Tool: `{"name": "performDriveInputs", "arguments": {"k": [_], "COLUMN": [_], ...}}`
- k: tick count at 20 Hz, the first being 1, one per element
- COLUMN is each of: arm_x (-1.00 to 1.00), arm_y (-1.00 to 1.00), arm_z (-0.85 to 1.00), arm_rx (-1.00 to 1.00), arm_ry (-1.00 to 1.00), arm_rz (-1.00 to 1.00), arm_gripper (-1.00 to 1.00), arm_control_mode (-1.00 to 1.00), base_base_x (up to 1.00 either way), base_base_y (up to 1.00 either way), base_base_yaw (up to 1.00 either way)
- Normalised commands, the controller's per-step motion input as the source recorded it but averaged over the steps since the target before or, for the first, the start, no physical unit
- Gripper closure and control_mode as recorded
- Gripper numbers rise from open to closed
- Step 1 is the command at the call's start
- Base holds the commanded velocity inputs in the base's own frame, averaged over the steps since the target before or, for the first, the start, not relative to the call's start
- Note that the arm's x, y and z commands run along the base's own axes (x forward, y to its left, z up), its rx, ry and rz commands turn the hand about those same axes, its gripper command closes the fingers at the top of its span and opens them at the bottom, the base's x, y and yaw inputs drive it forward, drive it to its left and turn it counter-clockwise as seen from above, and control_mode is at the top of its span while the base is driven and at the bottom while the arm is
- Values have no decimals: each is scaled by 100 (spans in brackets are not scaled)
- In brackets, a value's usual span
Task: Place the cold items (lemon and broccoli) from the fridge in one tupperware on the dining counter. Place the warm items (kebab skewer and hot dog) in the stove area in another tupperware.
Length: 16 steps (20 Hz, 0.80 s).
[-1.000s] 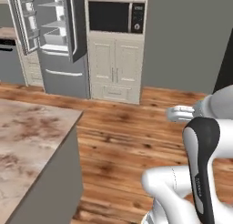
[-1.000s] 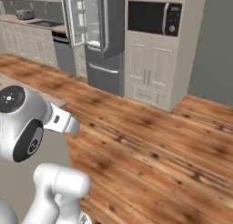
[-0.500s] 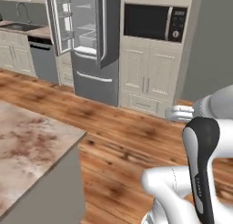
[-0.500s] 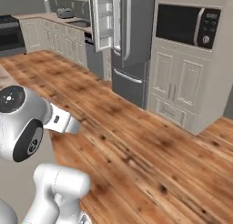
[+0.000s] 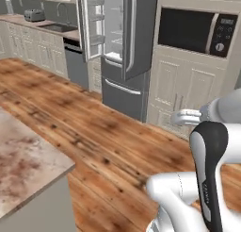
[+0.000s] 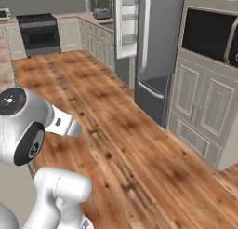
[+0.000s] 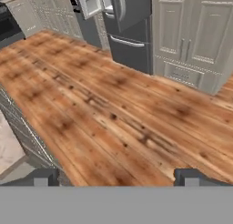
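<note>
Both base views look forward from behind the arm, sharing the distant fridge [image 5: 127,47] with the floorward hand view.

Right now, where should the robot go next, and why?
Probably drive on across the wood floor toward the fridge. Its doors stand open, the fridge is far off, and the gripper is open with nothing in it, so the cold food can't be reached yet.

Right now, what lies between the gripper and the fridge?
Bare wooden floor. In the hand view it runs unbroken from the open gripper to the foot of the fridge, both doors open.
</note>
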Motion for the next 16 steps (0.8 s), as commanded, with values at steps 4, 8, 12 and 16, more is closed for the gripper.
{"name": "performDriveInputs", "arguments": {"k": [4, 8, 12, 16], "arm_x": [0, 0, 0, 0], "arm_y": [0, 0, 0, 0], "arm_z": [0, 0, 0, 0], "arm_rx": [0, 0, 0, 0], "arm_ry": [0, 0, 0, 0], "arm_rz": [0, 0, 0, 0], "arm_gripper": [-100, -100, -100, -100], "arm_control_mode": [100, 100, 100, 100], "base_base_x": [100, 100, 100, 100], "base_base_y": [-32, -29, -26, -21], "base_base_yaw": [32, 30, 25, 19]}}
